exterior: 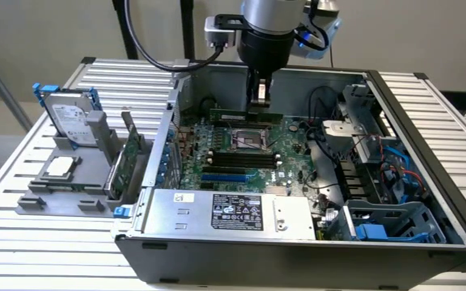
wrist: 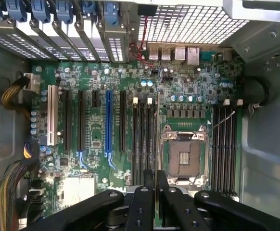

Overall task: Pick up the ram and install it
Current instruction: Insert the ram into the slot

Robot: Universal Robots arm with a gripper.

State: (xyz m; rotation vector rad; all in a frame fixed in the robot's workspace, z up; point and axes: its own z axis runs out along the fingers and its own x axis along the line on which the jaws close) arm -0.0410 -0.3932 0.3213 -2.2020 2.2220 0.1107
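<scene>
A dark grey, open-sided metal computer case (exterior: 298,254) lies on a ribbed aluminium bench (exterior: 22,242), with its green motherboard (exterior: 290,151) facing up. A grey robot arm reaches down into the case from above. Its black two-fingered end effector (exterior: 257,109) is closed on the ram (exterior: 226,115), a slim green circuit-board stick with a pale label. The stick is held level and on edge. It sits over the far part of the motherboard, just behind the square silver processor socket (exterior: 247,139). It does not touch the board. A row of long black memory slots (exterior: 241,159) lies on the near side of the socket.

In the wrist view, the end effector (wrist: 155,175) shows its fingers drawn close together, with just a thin seam between them. Below it are the motherboard (wrist: 96,139), the processor socket (wrist: 184,159) and the memory slots (wrist: 144,139).

On the bench, at the exterior view's left, a grey plastic holder (exterior: 63,197) carries a silver hard drive (exterior: 70,121) and upright green expansion cards (exterior: 128,157).
</scene>
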